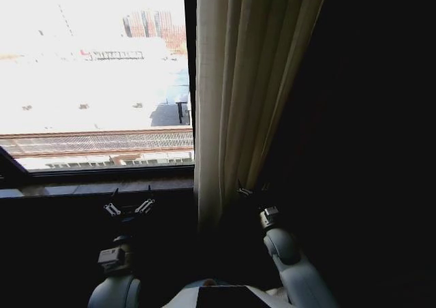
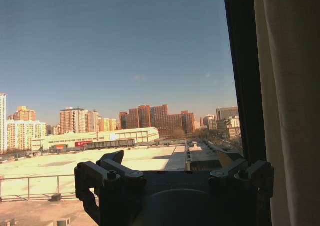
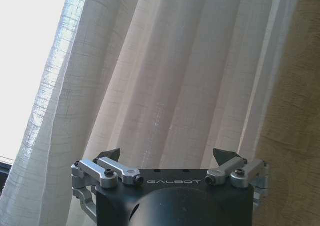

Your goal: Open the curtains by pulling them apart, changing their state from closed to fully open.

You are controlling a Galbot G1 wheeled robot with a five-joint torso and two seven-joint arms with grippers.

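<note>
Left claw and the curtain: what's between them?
In the head view, the left claw hangs open below the window sill, apart from the curtains. Between them runs the dark window frame bar; the left wrist view shows it too.

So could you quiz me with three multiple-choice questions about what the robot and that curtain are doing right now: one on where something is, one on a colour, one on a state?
1. Where does the curtain hang in the head view?
A. Across the whole window
B. Gathered right of the bare glass
C. On the floor

2. What colour is the curtain?
A. Off-white
B. Red
C. Dark blue

3. How is the right hand at the fabric?
A. Clamped on a fold
C. Holding a cord
B. Open, fingers spread before the pleats

Answers:
1 B: the window on the left stands uncovered, and the fabric is bunched beside the dark frame bar.
2 A: the right wrist view shows pale, sheer woven cloth.
3 B: both fingertips stand apart with nothing between them. The left hand is also open, low before the sill.
</note>
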